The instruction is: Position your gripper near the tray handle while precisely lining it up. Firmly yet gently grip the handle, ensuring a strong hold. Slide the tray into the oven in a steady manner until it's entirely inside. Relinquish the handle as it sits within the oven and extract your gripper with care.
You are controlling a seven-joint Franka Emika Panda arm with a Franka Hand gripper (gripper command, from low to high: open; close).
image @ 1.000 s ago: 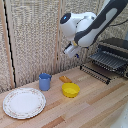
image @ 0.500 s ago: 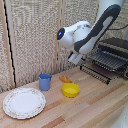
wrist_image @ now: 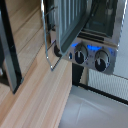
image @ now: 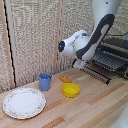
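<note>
The black and silver oven (image: 118,46) stands at the exterior view's right with its front open. The dark wire tray (image: 107,61) sticks out of it, and the thin tray handle (image: 96,74) runs along its front edge. My gripper (image: 78,64) hangs on its pale block under the white arm. It is just to the left of the handle's far end and holds nothing. Its fingers are too small to read. In the wrist view the oven (wrist_image: 107,30), the tray (wrist_image: 70,20) and the handle (wrist_image: 48,42) show close up; a dark bar crosses the edge.
On the wooden table are a blue cup (image: 45,81), a yellow bowl (image: 70,90), a small orange object (image: 65,79) and a round patterned plate (image: 24,103). A woven screen stands behind. The oven's blue-lit knobs (wrist_image: 80,55) show in the wrist view.
The gripper has moved toward the exterior view's right and has come lower, closer to the tray's front edge. The tray and tableware have not moved.
</note>
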